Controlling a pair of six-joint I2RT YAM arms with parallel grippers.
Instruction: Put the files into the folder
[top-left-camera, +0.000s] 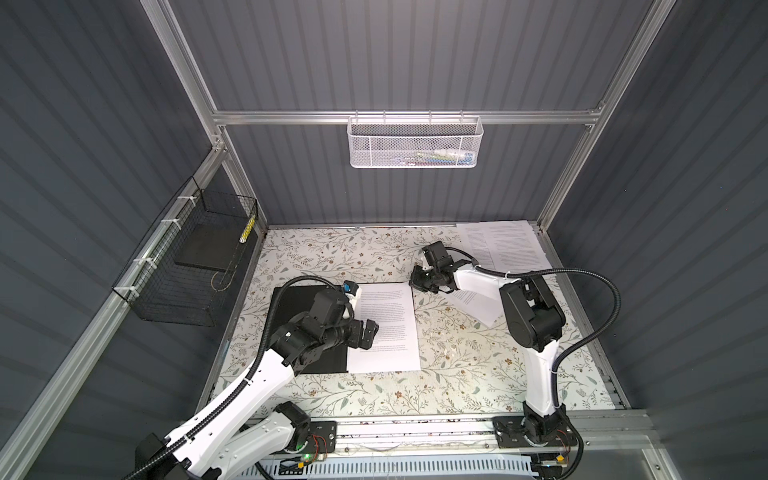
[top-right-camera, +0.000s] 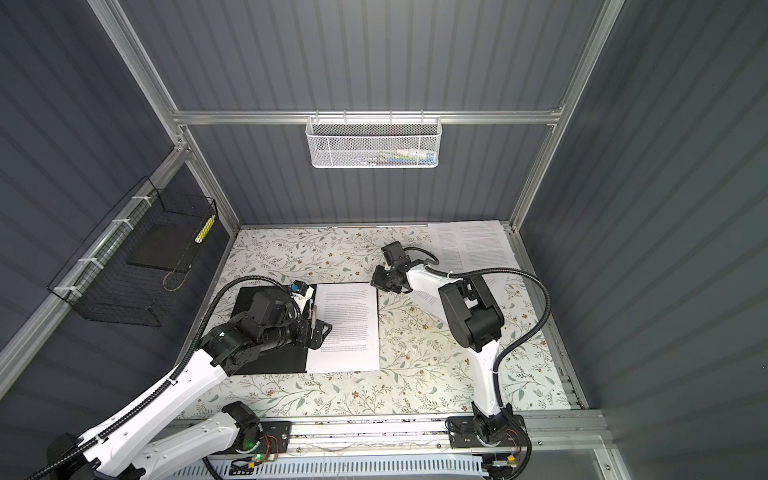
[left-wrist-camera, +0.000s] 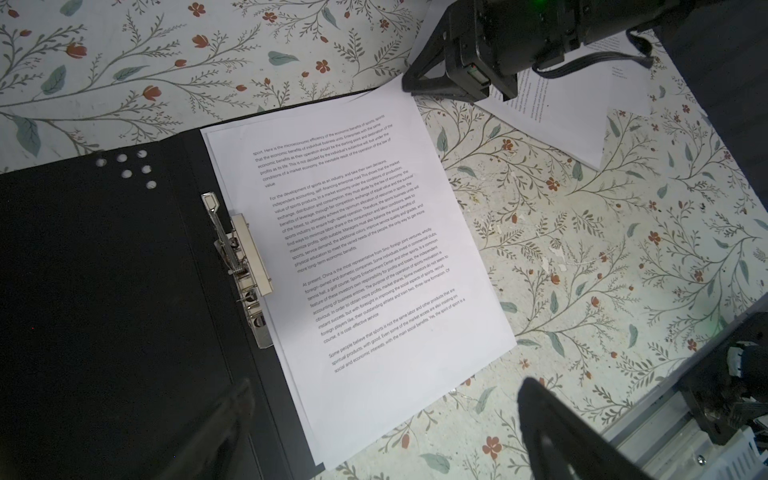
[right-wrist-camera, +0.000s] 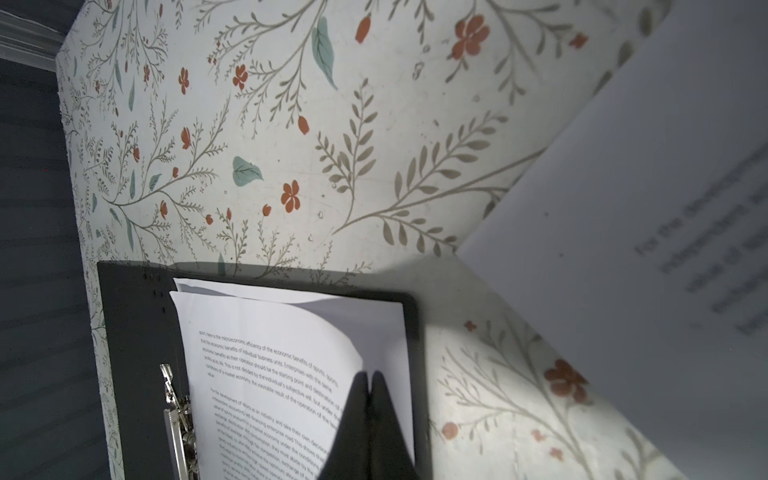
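Observation:
The black folder (top-left-camera: 286, 303) (top-right-camera: 249, 303) (left-wrist-camera: 104, 270) (right-wrist-camera: 137, 332) lies open left of the table's middle, its metal clip (left-wrist-camera: 241, 257) at the spine. Printed files (top-left-camera: 386, 328) (top-right-camera: 349, 328) (left-wrist-camera: 365, 249) (right-wrist-camera: 266, 365) lie on its right half. My left gripper (top-left-camera: 369, 334) (top-right-camera: 322, 334) (left-wrist-camera: 386, 390) hovers open over their near left part, holding nothing. My right gripper (top-left-camera: 413, 282) (top-right-camera: 374, 282) (left-wrist-camera: 405, 81) (right-wrist-camera: 370, 374) is shut on the top sheet's far right corner, which curls upward. More files (top-left-camera: 507, 245) (top-right-camera: 473, 245) lie stacked at the back right. One sheet (top-left-camera: 473, 303) (left-wrist-camera: 552, 120) sits under the right arm.
A black wire basket (top-left-camera: 187, 266) on the left wall holds a dark grey slab (top-left-camera: 203, 249). A white mesh basket (top-left-camera: 415, 141) hangs on the back rail. Aluminium frame posts edge the floral table (top-left-camera: 457, 374). The right arm's elbow (top-left-camera: 532, 316) stands over the right side.

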